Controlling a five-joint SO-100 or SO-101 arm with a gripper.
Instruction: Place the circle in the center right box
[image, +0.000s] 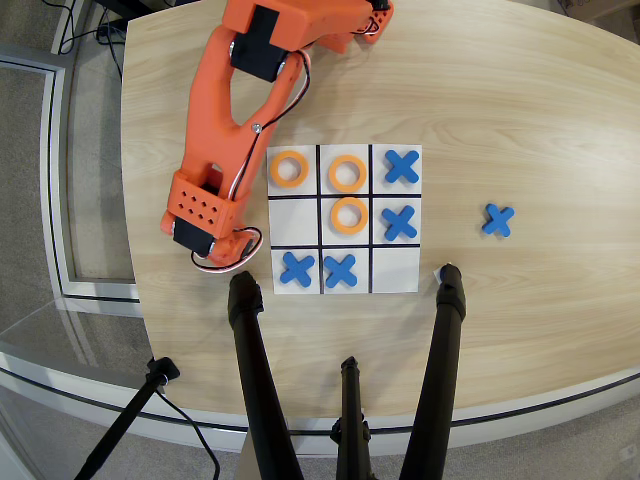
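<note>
The white 3x3 board (395, 270) lies mid-table in the overhead view. Orange circles sit in its top-left cell (290, 168), top-middle cell (347, 173) and central cell (348, 215). The middle cell of the left column, the center left box (293, 221), is bare. My orange arm reaches down from the top, and my gripper (230, 258) hangs just left of the board's lower-left corner. The wrist body covers the fingers, so whether they hold a circle is hidden.
Blue X pieces fill the top-right (402, 166), middle-right (399, 222), bottom-left (297, 269) and bottom-middle (340, 270) cells. A loose X (497, 219) lies to the right. Black tripod legs (255, 370) (440, 350) rise at the front edge.
</note>
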